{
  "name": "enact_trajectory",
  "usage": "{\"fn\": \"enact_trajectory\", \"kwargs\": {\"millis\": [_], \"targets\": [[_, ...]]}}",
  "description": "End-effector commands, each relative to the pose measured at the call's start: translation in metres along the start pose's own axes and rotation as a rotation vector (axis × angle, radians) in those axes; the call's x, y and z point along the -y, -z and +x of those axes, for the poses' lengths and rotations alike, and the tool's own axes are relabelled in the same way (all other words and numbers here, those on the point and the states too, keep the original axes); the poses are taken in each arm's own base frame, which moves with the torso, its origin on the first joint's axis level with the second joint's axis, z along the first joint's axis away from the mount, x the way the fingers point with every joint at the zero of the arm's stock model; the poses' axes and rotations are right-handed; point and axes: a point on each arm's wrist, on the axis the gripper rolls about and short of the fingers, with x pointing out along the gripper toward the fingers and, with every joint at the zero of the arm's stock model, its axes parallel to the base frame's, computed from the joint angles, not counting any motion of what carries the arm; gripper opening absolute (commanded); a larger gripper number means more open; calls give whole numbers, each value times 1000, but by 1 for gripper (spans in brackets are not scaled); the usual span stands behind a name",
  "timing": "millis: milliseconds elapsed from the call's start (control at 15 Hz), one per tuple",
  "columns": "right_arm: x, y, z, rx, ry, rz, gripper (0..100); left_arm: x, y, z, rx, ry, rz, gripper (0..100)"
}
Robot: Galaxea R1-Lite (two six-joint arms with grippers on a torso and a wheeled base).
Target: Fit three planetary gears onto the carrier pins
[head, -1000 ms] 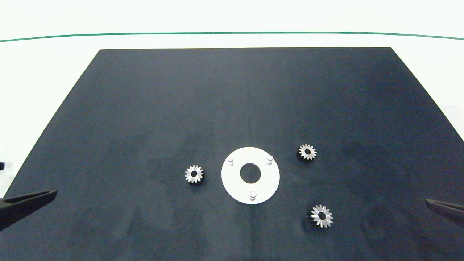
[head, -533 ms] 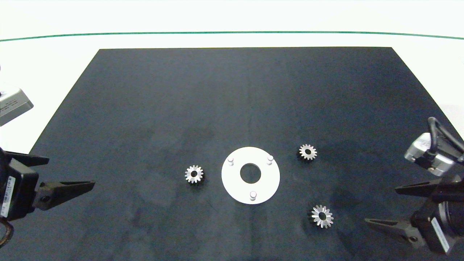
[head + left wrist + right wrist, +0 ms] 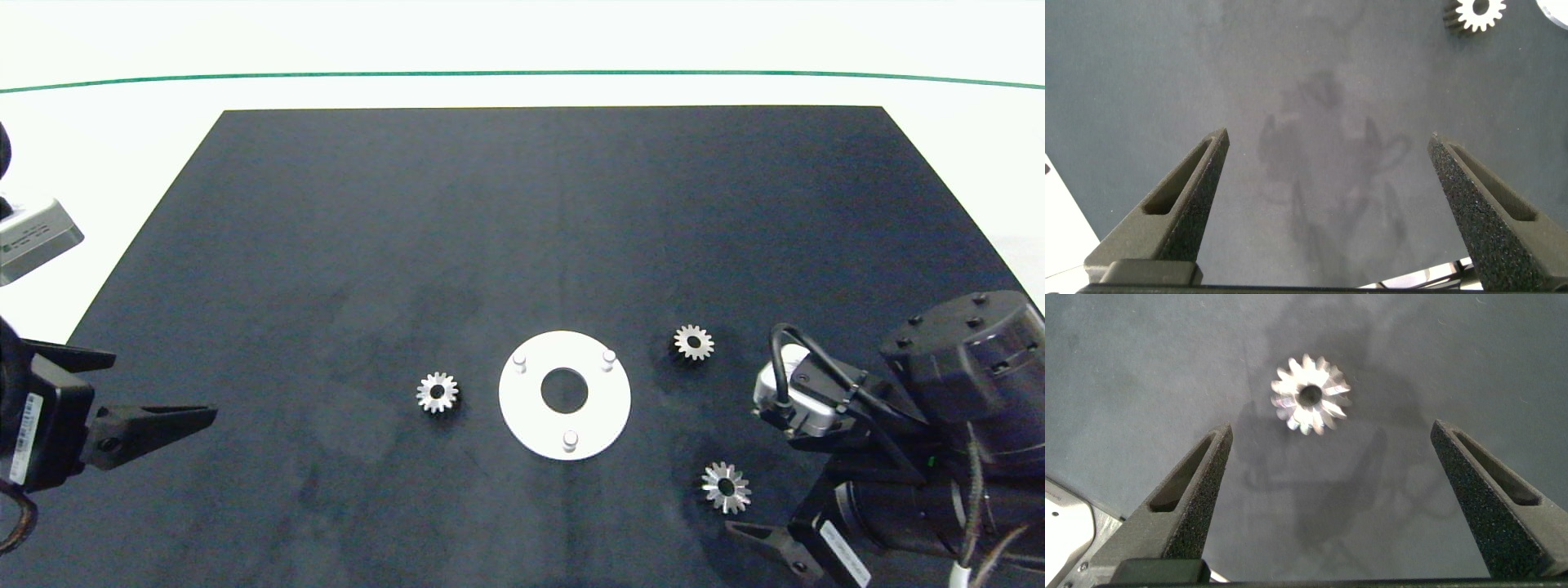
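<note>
Three silver planetary gears lie flat on the black mat: one (image 3: 438, 393) left of the carrier, one (image 3: 693, 342) at its right rear, one (image 3: 726, 487) at its right front. The white carrier disc (image 3: 604, 408) carries three bare carrier pins (image 3: 519, 360), (image 3: 608, 357), (image 3: 570, 440). My right gripper (image 3: 759, 486) hangs open just right of the front right gear (image 3: 1310, 395), which lies a little beyond its fingertips and between their lines. Over the mat's left edge my left gripper (image 3: 163, 385) is open and empty (image 3: 1328, 137), far from the left gear (image 3: 1478, 12).
The black mat (image 3: 522, 229) covers most of a white table, with a green line (image 3: 522, 73) along the far side. The right arm's bulky wrist and camera (image 3: 804, 400) stand over the mat's right front part.
The right arm has swung in from the right edge, bringing its open gripper up to the front right gear. The left arm came in from the left edge, then nearly stopped. The gears have not moved.
</note>
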Motion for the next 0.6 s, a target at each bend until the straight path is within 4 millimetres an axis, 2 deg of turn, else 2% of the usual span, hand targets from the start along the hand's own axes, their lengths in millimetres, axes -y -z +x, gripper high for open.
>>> {"fn": "enact_trajectory", "kwargs": {"millis": [67,333,600], "targets": [[-7,-1,12,-39,-12,-25,100,0,1,-1,1,0,1,100],[-9,0,18,-62,-10,-28,100,0,1,0,-4,1,1,100],[-8,-1,24,-80,-9,-26,93,0,1,0,-4,1,1,100]]}}
